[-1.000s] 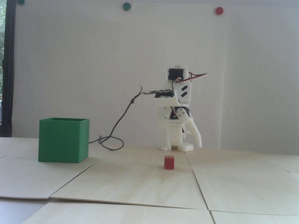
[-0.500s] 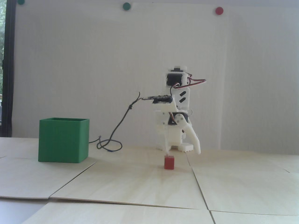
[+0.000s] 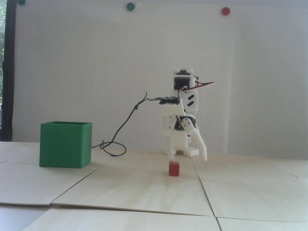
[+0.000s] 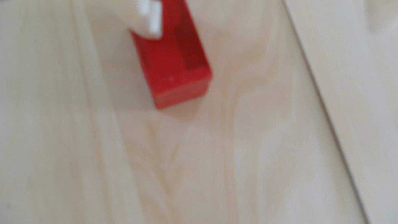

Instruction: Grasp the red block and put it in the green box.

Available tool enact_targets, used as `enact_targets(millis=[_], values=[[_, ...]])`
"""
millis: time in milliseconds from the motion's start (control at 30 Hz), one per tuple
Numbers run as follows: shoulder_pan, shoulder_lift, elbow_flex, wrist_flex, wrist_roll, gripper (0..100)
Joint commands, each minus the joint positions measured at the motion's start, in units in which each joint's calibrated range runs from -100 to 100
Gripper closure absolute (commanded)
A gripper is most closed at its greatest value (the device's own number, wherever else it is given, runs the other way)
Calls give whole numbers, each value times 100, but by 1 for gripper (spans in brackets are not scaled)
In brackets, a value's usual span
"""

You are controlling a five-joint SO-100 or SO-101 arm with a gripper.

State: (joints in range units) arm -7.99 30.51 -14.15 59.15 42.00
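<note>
Light: soft, even daylight; faint shadow beside the red block
Focus: wrist view blurred; fixed view slightly soft

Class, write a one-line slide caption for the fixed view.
White arm's open gripper poised over small red rectangular block on pale wooden table; green plastic box waits left.

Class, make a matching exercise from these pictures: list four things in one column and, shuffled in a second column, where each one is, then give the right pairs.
Things:
1. red block
2. green box
3. gripper
4. red magnet

Places, by the fixed view:
A. pinned high on the white wall
B. on the table at the left
C. open, just above the block
D. on the table, below the arm

Pairs: 1-D, 2-B, 3-C, 4-A
</note>
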Motion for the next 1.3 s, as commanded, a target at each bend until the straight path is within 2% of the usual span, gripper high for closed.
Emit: enact_targets(millis=[0,500,933,1267], values=[[111,-63,-14,-182,-25,66],[-42,-860,13,1252,17,66],[-10,-1105,13,1640,17,66],[-58,-1002,13,1555,-4,66]])
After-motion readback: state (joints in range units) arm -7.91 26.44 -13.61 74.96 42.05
